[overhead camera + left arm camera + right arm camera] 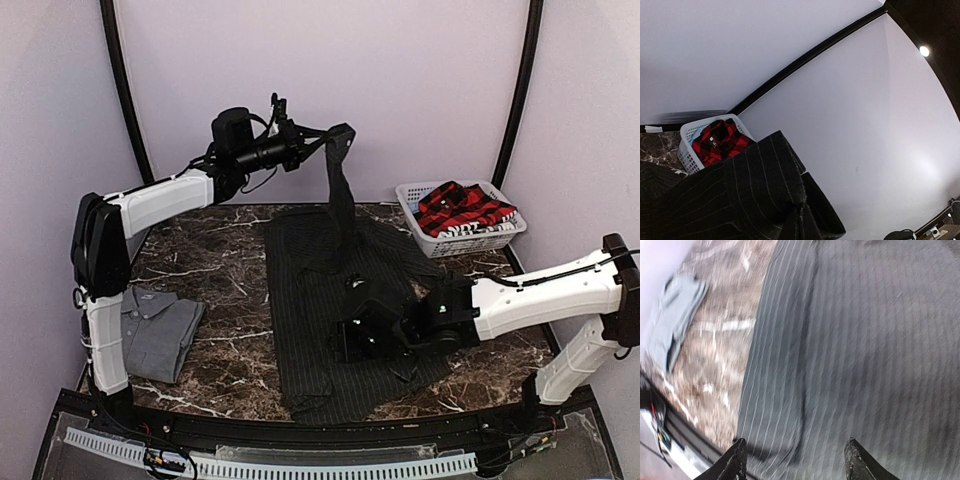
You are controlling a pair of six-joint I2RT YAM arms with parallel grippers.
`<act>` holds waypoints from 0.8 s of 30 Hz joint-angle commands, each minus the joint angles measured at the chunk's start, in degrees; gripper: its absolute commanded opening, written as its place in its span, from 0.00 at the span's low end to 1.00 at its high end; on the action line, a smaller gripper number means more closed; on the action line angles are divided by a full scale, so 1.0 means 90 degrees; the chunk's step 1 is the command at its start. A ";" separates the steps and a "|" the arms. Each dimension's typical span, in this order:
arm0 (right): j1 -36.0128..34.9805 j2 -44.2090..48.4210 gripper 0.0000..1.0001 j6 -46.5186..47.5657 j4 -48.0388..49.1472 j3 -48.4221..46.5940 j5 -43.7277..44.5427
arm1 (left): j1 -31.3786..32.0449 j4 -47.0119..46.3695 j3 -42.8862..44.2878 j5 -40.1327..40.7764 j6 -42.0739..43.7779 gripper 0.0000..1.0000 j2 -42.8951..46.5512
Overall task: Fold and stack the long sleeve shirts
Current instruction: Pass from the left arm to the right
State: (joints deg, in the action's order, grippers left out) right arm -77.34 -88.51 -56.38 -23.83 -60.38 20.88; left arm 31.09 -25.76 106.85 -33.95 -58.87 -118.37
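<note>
The black pinstriped shirt (pixel 330 300) lies spread on the marble table. My left gripper (pixel 335 140) is shut on one sleeve cuff (pixel 765 185) and holds it high above the table's back, so the sleeve hangs down to the shirt. My right gripper (pixel 355 335) is open and empty, low over the shirt's body (pixel 860 340), with its fingertips (pixel 735 460) wide apart. The grey shirt (pixel 155 330) lies folded at the table's front left; it also shows in the right wrist view (pixel 675 320). The red-and-black plaid shirt (pixel 460 208) is in the basket and shows in the left wrist view (pixel 717 142).
The white slatted basket (pixel 470 240) stands at the back right corner. The dark marble table (pixel 215 260) ends at a black front rail with a white strip (pixel 300 465). Purple walls and black poles enclose the table.
</note>
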 commanded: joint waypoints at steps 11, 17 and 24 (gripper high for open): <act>0.2383 0.0263 0.64 0.1795 0.1878 0.0277 -0.1343 | 0.0473 0.3722 -0.2919 0.3047 0.1629 0.00 0.2973; 0.2831 -0.0380 0.64 0.2206 0.2033 -0.0178 -0.2021 | 0.1005 0.4665 -0.3966 0.3444 0.1341 0.00 0.3405; 0.2842 -0.0812 0.67 0.2429 0.2857 -0.0258 -0.2792 | 0.1242 0.4435 -0.5138 0.3132 0.0788 0.00 0.3773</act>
State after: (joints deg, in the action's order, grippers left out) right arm -51.86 -94.45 -36.60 -5.45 -61.39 1.63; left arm 41.95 13.67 63.96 -5.50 -48.84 -89.19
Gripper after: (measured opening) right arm 0.661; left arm 0.004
